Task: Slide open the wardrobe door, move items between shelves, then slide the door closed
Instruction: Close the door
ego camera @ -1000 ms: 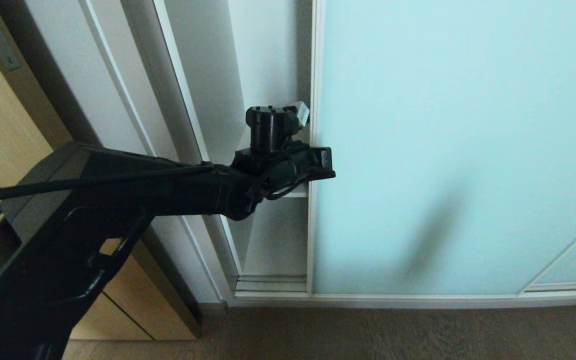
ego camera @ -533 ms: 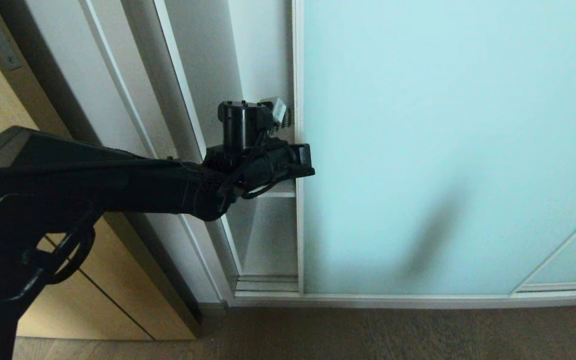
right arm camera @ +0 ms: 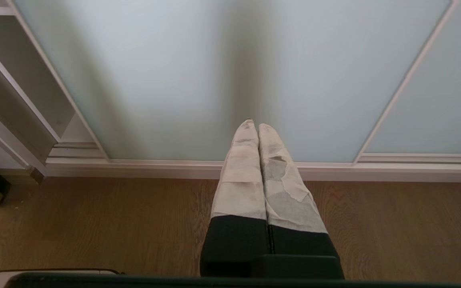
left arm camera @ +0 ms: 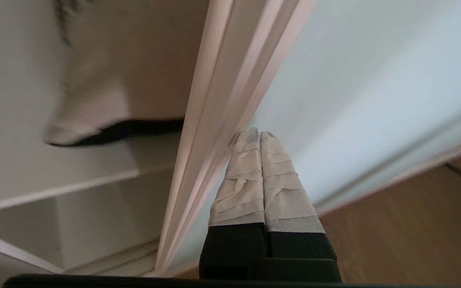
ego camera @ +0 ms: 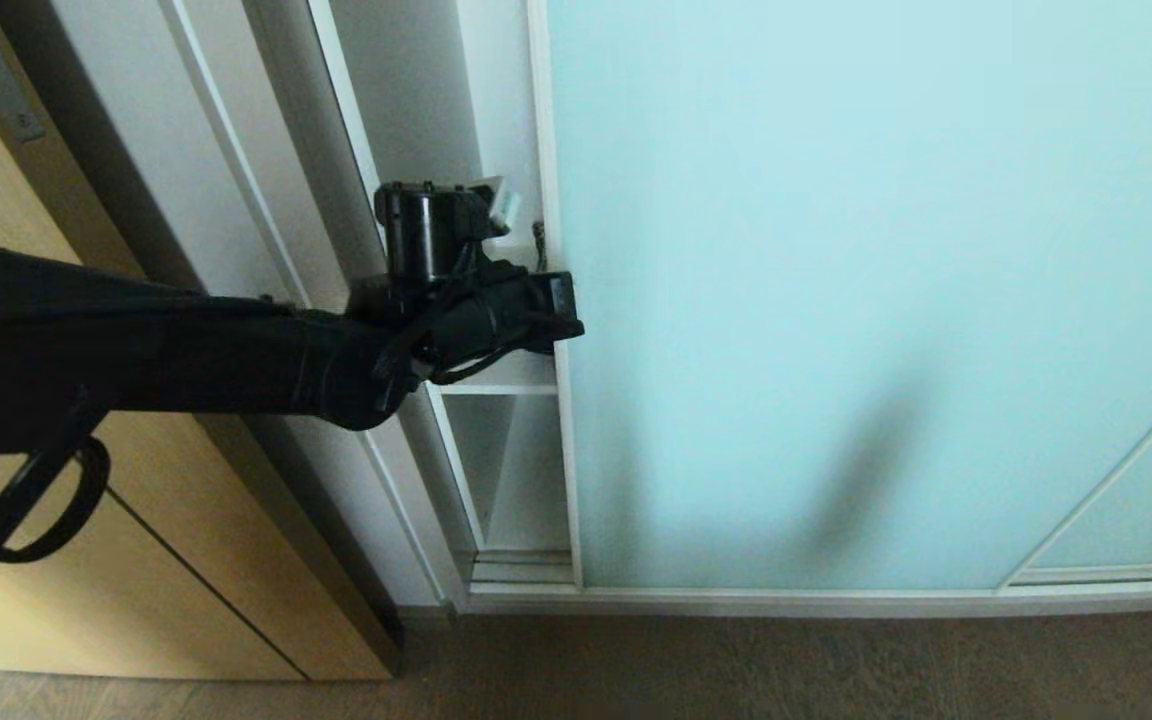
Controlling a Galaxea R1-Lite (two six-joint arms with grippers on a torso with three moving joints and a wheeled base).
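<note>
Across most of the wardrobe front stands the sliding wardrobe door (ego camera: 836, 300), its frosted pale-blue glass reaching down to the bottom track, with only a narrow gap of white interior showing beside its left frame edge. In that gap a white shelf (ego camera: 496, 378) spans the opening, and a sliver of the cushion (left arm camera: 94, 116) lies on a shelf just behind the door's edge, its cream fabric and dark piping blurred in the left wrist view. The left gripper (left arm camera: 259, 136) sits against the door at its left frame, the tape-wrapped fingers (left arm camera: 282, 188) pressed flat together with nothing between them, tips touching the glass just beside the metal strip. The right gripper (right arm camera: 253, 125) hangs low before the door, well apart from the gap, its fingers likewise closed and empty above the wood floor (right arm camera: 94, 224). A tan wood door (ego camera: 166, 600) stands left of the wardrobe.
</note>
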